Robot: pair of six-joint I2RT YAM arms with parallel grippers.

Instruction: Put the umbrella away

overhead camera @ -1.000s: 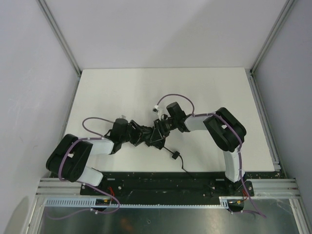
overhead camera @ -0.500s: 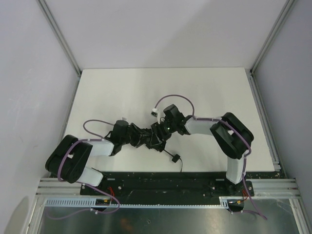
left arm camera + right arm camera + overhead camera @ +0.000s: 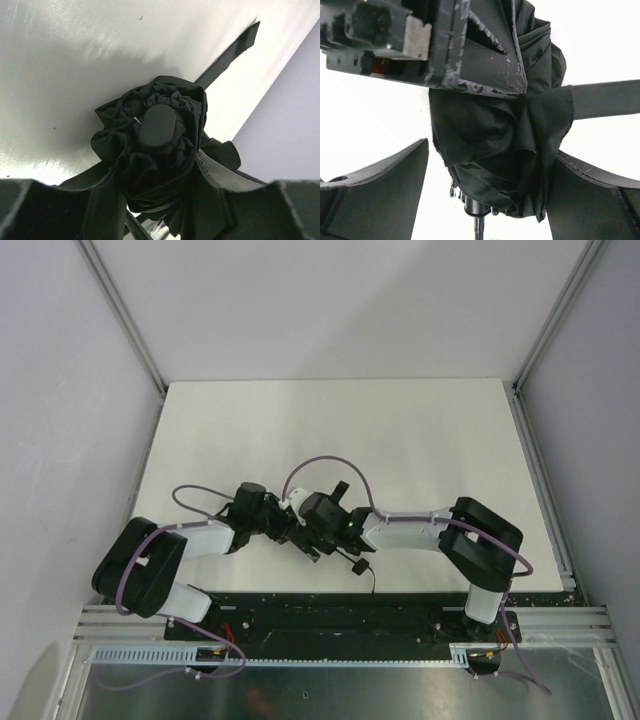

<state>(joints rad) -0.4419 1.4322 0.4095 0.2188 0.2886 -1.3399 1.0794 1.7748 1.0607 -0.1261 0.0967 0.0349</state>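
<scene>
Obs.: umbrella (image 3: 306, 527) sits at the near middle of the table (image 3: 400, 430), just left of centre, wedged between the two hands where the arms meet. Left hand (image 3: 155, 197) is clamped on it. In the left wrist view both fingers (image 3: 92, 192) press into the bunched black cloth just behind the rounded end cap (image 3: 157, 125). Right hand (image 3: 492, 165) is spread wide and straddles the bundle without holding it; a strip of white table shows between one finger and the fabric. Cannot tell whether the bundle rests on the table or is held just off it. Canopy is gathered but loose. The closure strap (image 3: 605, 99) sticks out to the side, unfastened. The thin shaft with its small dark handle sticks out toward the near edge, the wrist cord trailing from the handle. Risks: with only one hand gripping, on soft cloth near the tip, the bundle may twist or slide out if moved. The unbound folds may spring open. If the right hand closes on outer cloth rather than the core, it would pinch fabric and lose the wrap. The trailing cord could snag. The hands are very close together, so they may collide.
</scene>
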